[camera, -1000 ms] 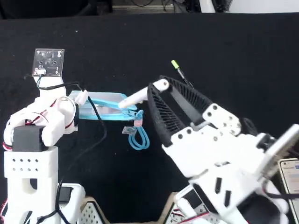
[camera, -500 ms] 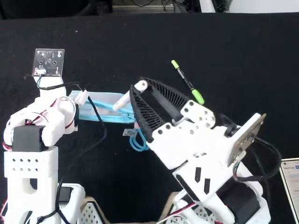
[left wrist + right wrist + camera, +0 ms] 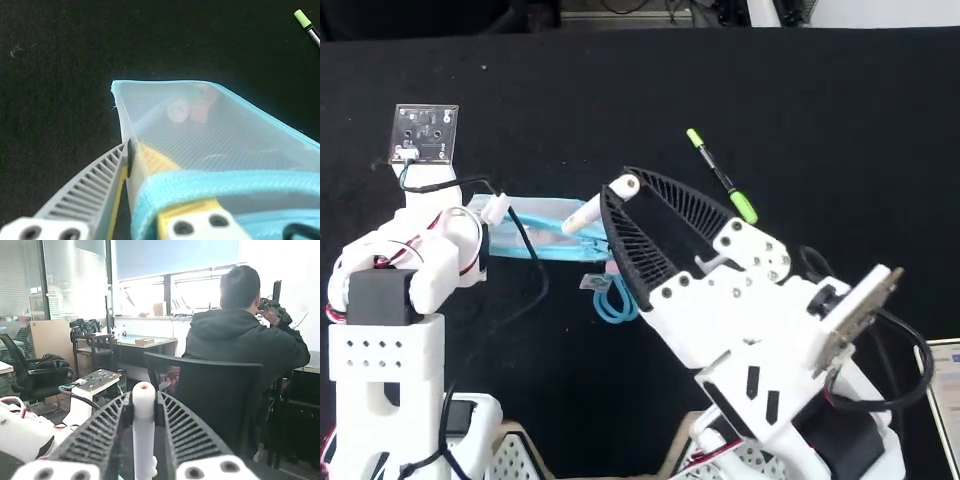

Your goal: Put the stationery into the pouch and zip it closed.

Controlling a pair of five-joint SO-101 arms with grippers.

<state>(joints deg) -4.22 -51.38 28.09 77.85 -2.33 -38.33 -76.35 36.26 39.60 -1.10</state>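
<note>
The left gripper (image 3: 129, 162) is clenched on one end of a clear, blue-edged pouch (image 3: 542, 238), left of the worktop's (image 3: 820, 100) middle. The right gripper (image 3: 616, 190) grasps a white marker (image 3: 590, 212), its lower end over the pouch. A green pen (image 3: 720, 175) lies toward the far edge.

In the high view the pouch (image 3: 548, 212) is partly covered by the left arm (image 3: 420, 260) and the right gripper (image 3: 615, 187) with its marker (image 3: 588, 212). In the left wrist view the pouch and the green pen (image 3: 304, 21) are cut off by the edge, and the contents are seen only blurred.
</note>
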